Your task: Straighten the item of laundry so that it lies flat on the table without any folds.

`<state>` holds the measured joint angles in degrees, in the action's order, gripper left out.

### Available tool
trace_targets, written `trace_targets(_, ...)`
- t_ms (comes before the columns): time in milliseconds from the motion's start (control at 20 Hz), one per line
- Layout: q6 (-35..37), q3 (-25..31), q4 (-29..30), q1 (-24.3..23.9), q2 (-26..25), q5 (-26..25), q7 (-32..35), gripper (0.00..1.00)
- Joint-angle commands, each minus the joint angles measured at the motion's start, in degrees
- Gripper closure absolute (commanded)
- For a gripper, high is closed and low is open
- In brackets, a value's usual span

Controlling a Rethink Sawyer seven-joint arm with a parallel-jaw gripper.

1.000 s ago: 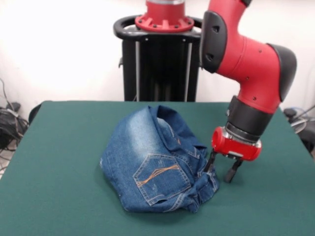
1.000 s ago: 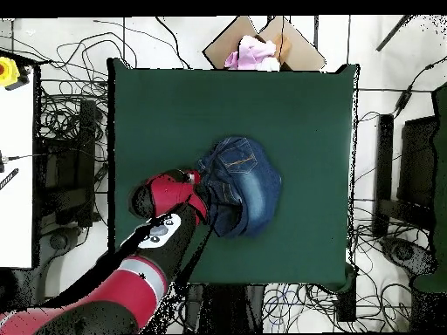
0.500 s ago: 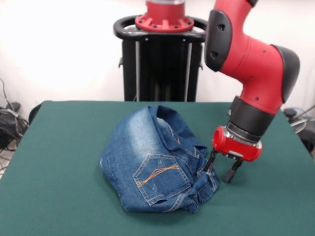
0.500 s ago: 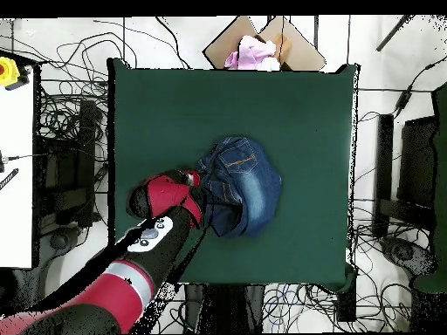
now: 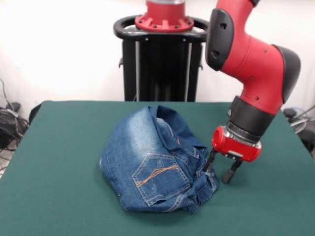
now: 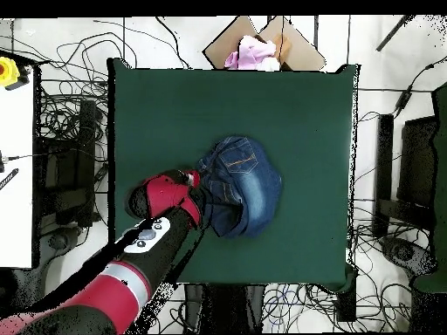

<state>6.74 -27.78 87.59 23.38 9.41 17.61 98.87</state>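
The small blue denim jeans [image 5: 155,162] lie bunched in a folded heap in the middle of the dark green table [image 5: 59,196], with one orange-stitched back pocket facing the front camera. In the overhead view the jeans [image 6: 246,185] sit near the table's middle [image 6: 288,96]. My gripper [image 5: 219,170] hangs open at the heap's right edge, just above the table. One finger touches or nearly touches the denim fold; the other stands clear over bare felt. In the overhead view the gripper's red head [image 6: 171,194] sits at the heap's left side.
The robot's black pedestal [image 5: 160,59] stands at the table's far edge. A cardboard box with pink cloth [image 6: 257,48] sits beyond the table's top edge in the overhead view. Cables lie on the floor around the table.
The arm has shifted slightly; the gripper stays at the jeans' edge, still open. The jeans have not moved.
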Motion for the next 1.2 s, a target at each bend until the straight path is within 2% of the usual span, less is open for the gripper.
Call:
trace_targets(50,2.9,4.3,-2.9,-3.0,-0.6,3.7,12.7,0.00)
trace_targets(800,4.5,4.2,-3.6,-2.9,-0.6,4.0,12.7,0.00)
trace_targets(1050,12.6,1.8,-4.3,-2.6,3.5,2.7,10.8,0.00)
trace_targets(1200,12.3,1.0,-4.0,-1.9,3.7,3.1,12.1,0.00)
